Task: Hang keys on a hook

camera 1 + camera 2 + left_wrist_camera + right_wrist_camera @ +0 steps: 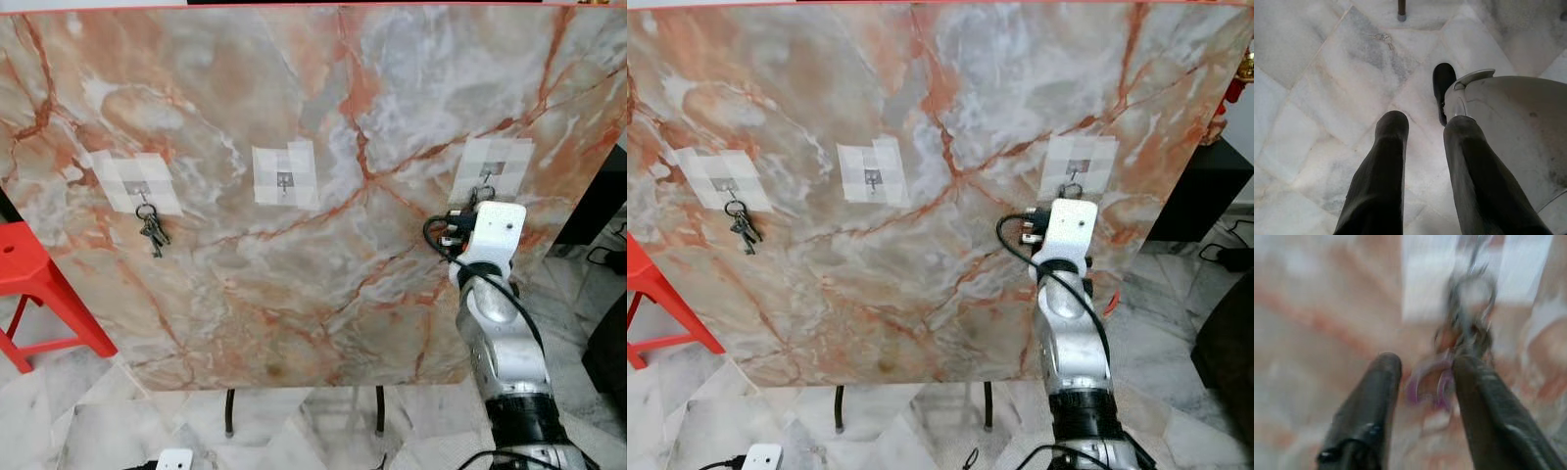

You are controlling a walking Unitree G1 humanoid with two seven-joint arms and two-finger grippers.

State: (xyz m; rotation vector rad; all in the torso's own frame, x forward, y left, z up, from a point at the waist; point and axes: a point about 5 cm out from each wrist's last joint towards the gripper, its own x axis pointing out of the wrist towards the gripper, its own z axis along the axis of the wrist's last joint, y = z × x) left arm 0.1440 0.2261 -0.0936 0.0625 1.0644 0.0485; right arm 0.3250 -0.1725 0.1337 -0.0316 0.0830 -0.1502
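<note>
A marble-patterned board (294,196) in orange, grey and white stands upright on thin dark legs over a pale marble-tiled floor (78,421). Three small metal hooks are fixed across it in a row, each on its own patch of whitish tape: the left hook (143,188), the middle hook (284,180) and the right hook (485,174). Two sets of keys can be counted. One bunch of keys (152,229) hangs from the left hook, dangling against the board. The middle hook is bare.

The robot's right arm reaches up to the right hook, its white wrist housing just below the tape patch. In the right wrist view, blurred by motion, the right gripper (1422,377) has its two black fingers spread apart, with a second key ring (1469,308) just off the tips; a metal ring sits up at the hook against the tape, and violet-tinted loops lie between the fingers. Whether either finger touches the ring cannot be told through the blur. From the head camera, a ring is just visible at the right hook above the wrist.

The left gripper (1422,122) hangs low, pointing at the floor tiles, its two fingers parted and holding nothing, beside a grey rounded part of the robot's own body. One red stool (34,284) stands at the board's left edge.
</note>
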